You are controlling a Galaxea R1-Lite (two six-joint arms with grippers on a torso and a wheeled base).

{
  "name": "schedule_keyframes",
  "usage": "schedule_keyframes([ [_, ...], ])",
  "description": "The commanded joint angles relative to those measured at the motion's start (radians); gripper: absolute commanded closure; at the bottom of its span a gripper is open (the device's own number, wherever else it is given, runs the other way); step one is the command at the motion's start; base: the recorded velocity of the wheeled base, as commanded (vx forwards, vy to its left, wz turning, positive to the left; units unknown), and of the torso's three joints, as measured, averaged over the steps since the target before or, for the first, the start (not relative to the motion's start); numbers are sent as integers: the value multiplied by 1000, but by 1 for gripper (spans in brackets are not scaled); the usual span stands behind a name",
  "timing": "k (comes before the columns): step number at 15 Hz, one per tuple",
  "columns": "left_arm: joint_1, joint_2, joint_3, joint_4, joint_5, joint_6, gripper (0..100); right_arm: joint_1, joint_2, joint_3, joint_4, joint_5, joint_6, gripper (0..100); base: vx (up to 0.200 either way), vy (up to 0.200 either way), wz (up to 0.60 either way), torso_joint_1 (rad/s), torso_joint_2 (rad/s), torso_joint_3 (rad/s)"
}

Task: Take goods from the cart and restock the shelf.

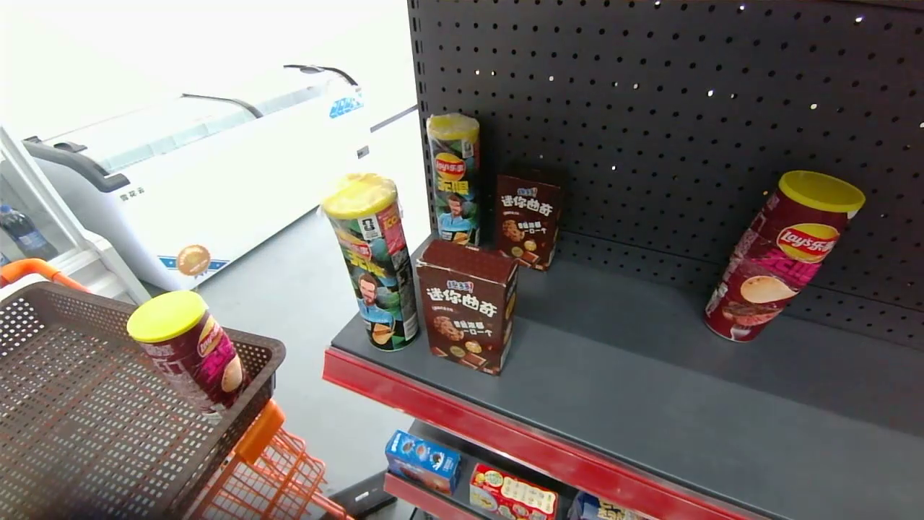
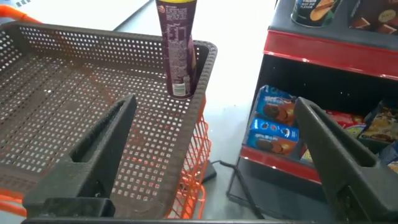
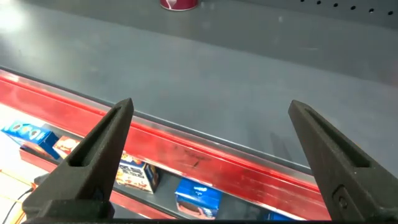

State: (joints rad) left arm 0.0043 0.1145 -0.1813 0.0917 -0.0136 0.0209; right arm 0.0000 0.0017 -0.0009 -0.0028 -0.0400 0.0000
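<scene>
Closest to the lens are the left jaws, spread wide with nothing between them, above the cart basket (image 2: 62,81). In the head view that brown mesh basket takes the lower left of the frame, and one maroon chip canister (image 1: 189,352) with a yellow lid stands upright in it, against the basket's far corner. It is the one item I can see in the cart.

The right jaws are also wide apart and hold nothing. They hang over the red front edge of the shelf (image 1: 650,390), above a bare stretch of its grey deck.

On the shelf, at the right of the frame, a second maroon canister (image 1: 783,256) of the same kind stands near the perforated back panel, well apart from the other stock. At centre frame are two green canisters (image 1: 372,263) and (image 1: 453,180), one in front of the other, with two brown cookie boxes (image 1: 469,314) and (image 1: 528,220) just beside them.

My reading is that restocking is partly done. One maroon canister looks placed, and its twin in the basket is the piece left to carry over. Neither arm has a grasp on it yet, so the next cycle is at its very start. The left arm is the one nearer the cart, and the open deck around the shelved canister looks like the natural spot.
</scene>
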Motion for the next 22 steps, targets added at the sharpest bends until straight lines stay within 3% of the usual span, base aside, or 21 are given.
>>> schedule_keyframes([
  [1, -1, 195, -101, 19, 9, 2, 0, 0, 1, 1, 0, 0, 0, 0, 0, 0, 0, 0, 0, 0],
  [4, -21, 337, -142, 5, 35, 5, 0, 0, 1, -1, 0, 0, 0, 0, 0, 0, 0, 0, 0, 0],
  [8, 8, 496, -152, -32, 57, -6, 0, 0, 1, -1, 0, 0, 0, 0, 0, 0, 0, 0, 0, 0],
  [13, 26, 794, -150, -310, 55, -4, 0, 0, 1, 1, 0, 0, 0, 0, 0, 0, 0, 0, 0, 0],
  [14, 42, 847, -150, -346, 58, 11, 0, 0, 1, 1, 0, 0, 0, 0, 0, 0, 0, 0, 0, 0],
  [15, 65, 933, -147, -398, 89, 74, 0, 0, 1, 1, 0, 0, 0, 0, 0, 0, 0, 0, 0, 0],
  [16, 65, 969, -142, -426, 93, 90, 0, 0, 1, -1, 0, 0, 0, 0, 0, 0, 0, 0, 0, 0],
  [17, 62, 999, -139, -452, 93, 93, 0, 0, 1, -1, 0, 0, 0, 0, 0, 0, 0, 0, 0, 0],
  [20, 69, 1225, -138, -701, 93, 76, 0, 0, 1, -1, 0, 0, 0, 0, 0, 0, 0, 0, 0, 0],
  [22, 62, 1309, -138, -799, 93, 76, 0, 0, 1, -1, 0, 0, 0, 0, 0, 0, 0, 0, 0, 0],
])
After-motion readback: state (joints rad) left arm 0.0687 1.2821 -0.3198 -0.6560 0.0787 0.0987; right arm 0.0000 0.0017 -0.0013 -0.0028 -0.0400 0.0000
